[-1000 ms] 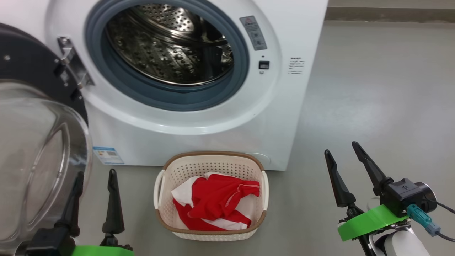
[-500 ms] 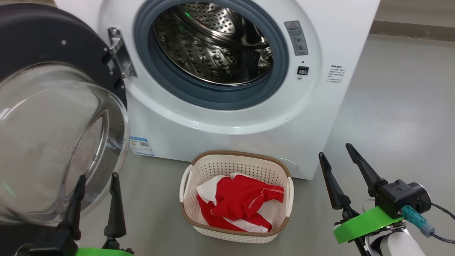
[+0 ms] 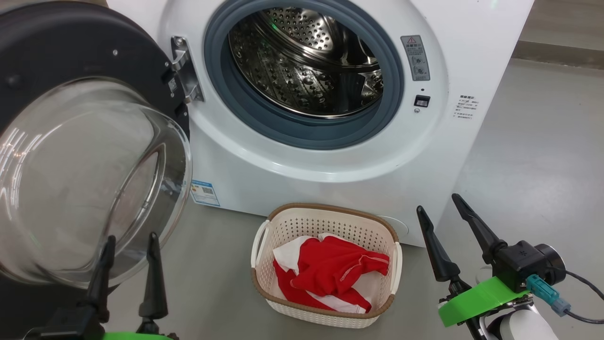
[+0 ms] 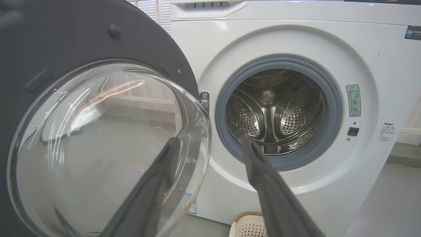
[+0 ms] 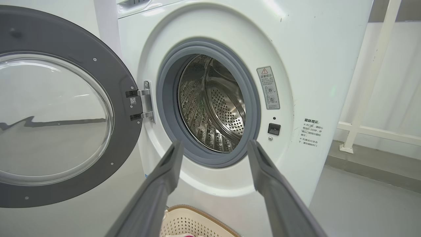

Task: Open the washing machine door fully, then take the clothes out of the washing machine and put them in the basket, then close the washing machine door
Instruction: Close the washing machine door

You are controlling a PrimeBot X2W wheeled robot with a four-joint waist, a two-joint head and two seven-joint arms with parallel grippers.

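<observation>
Washing machine door [image 3: 71,47] cut by left edge; warning label [image 3: 415,57] print illegible.

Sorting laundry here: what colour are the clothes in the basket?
The clothes are red with white trim; head view shows best.

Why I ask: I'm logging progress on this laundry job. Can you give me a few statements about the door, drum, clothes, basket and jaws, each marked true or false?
1. The washing machine door is shut. False: it stands swung wide open, left of the opening.
2. The clothes lie in the basket. True.
3. A red garment hangs in the drum. False: the part in view is bare steel.
4. The left gripper has its jaws open. True.
5. The right gripper grips the basket's handle. False: its jaws are open and hold nothing, apart from the basket on its right.
</observation>
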